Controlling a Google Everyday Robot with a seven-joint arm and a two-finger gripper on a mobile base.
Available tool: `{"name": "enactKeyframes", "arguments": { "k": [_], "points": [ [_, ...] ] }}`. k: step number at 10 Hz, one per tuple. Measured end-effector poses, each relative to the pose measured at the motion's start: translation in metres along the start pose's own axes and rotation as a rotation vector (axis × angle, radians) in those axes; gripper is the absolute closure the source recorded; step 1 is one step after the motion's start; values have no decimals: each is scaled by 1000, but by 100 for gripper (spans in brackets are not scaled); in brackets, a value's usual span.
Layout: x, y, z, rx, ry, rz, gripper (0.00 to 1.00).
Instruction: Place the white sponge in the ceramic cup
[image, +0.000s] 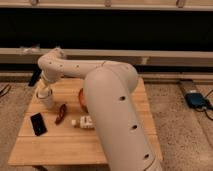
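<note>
- We see the robot arm, large and white, filling the middle of the view; it bends back over the wooden table towards the far left corner.
- The table spreads below and to the right of the gripper, pale planks on a speckled floor.
- The gripper hangs at the table's far left part, directly over the ceramic cup; we cannot tell how its fingers stand, as wrist and cup blend together.
- The ceramic cup stands upright just beneath the gripper, on the tabletop.
- An orange-red bowl shows to the right of the gripper, mostly hidden behind the arm.
- A flat black object lies on the table below the gripper, nearer the front edge.
- A thin reddish-brown item lies below and slightly right of the gripper.
- A small white boxy bottle lies further right and below, touching the arm's outline.
- The white sponge: we cannot make it out anywhere; whether it is at the gripper or in the cup we cannot tell.
</note>
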Motion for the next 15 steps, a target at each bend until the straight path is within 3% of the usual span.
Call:
{"name": "enactKeyframes", "arguments": {
  "k": [5,12,15],
  "points": [
    [-16,20,-1,-24,-29,18,20],
    [-28,19,13,-49,-69,3,20],
    [-18,24,-9,-32,-48,6,20]
  ]
}}
